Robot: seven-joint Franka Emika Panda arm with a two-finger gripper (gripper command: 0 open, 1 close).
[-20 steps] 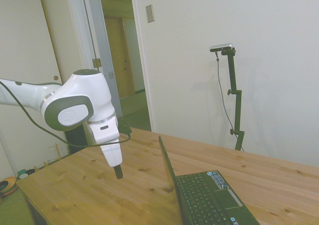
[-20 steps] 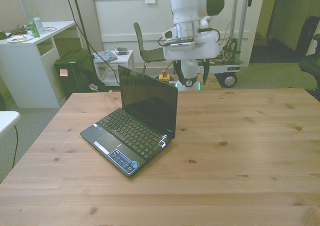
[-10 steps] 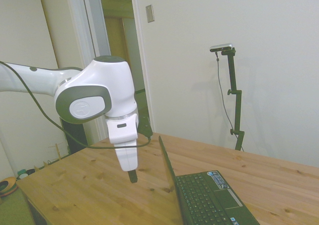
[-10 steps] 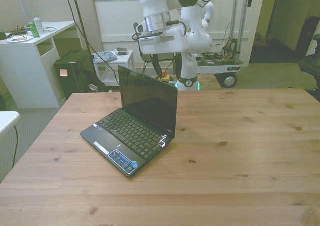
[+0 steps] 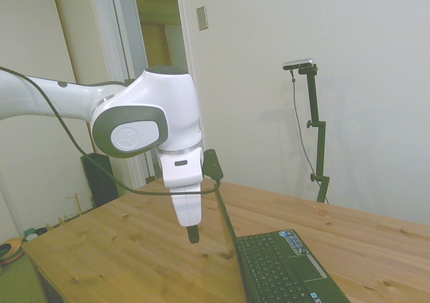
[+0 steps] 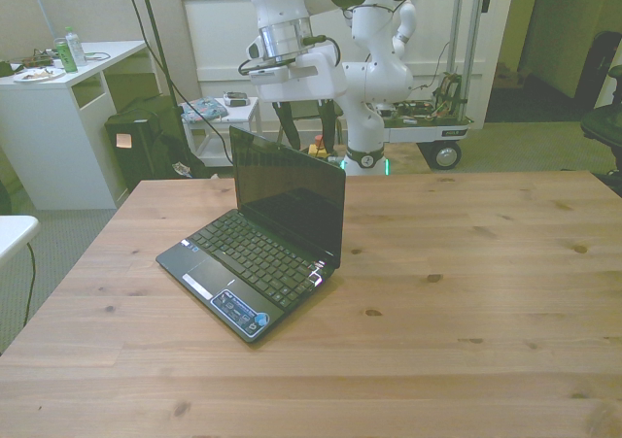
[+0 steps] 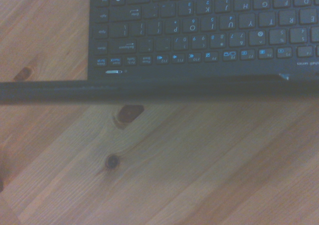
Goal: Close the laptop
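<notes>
Laptop (image 6: 260, 244): open on the wooden table (image 6: 466, 292), toward the front view's left; lid upright, screen dark, keyboard exposed.
Palm rest: colourful stickers visible near the front edge.
Gripper (image 5: 193, 234): hangs pointing down behind the lid, near its top edge, not touching it.
Gripper state: fingers parted in the front view, one on either side behind the lid, holding nothing.
Wrist view: looks straight down on the lid's top edge (image 7: 149, 90), with keyboard rows on one side and bare table on the other.
</notes>
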